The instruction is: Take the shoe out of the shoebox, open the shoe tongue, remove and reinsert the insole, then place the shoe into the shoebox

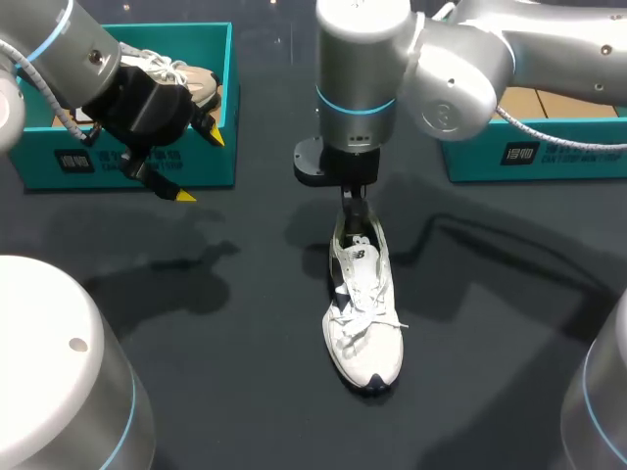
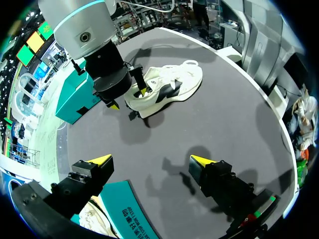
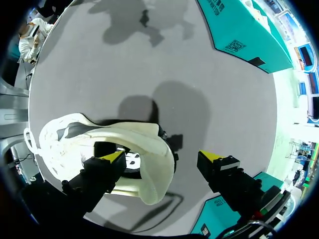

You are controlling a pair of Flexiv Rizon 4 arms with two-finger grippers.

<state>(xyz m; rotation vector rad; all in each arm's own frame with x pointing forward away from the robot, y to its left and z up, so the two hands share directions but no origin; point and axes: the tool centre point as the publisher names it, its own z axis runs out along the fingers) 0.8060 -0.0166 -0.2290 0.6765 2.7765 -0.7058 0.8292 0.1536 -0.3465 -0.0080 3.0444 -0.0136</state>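
A white shoe [image 1: 363, 313] lies on the dark table, toe toward the near edge, heel under my right gripper [image 1: 355, 211]. In the right wrist view that gripper [image 3: 160, 157] is open and straddles the heel wall of the shoe [image 3: 89, 139]. One finger stands inside the shoe's mouth; the other is outside and apart from the heel. My left gripper [image 1: 196, 164] hangs open and empty in front of the left teal shoebox [image 1: 127, 157]. From the left wrist view its gripper [image 2: 149, 162] looks across at the shoe [image 2: 169, 84] and the right gripper [image 2: 128, 97].
A second white shoe [image 1: 186, 80] lies inside the left shoebox. Another teal box [image 1: 534, 147] stands at the back right, under my right arm. Bare table surrounds the shoe in the middle.
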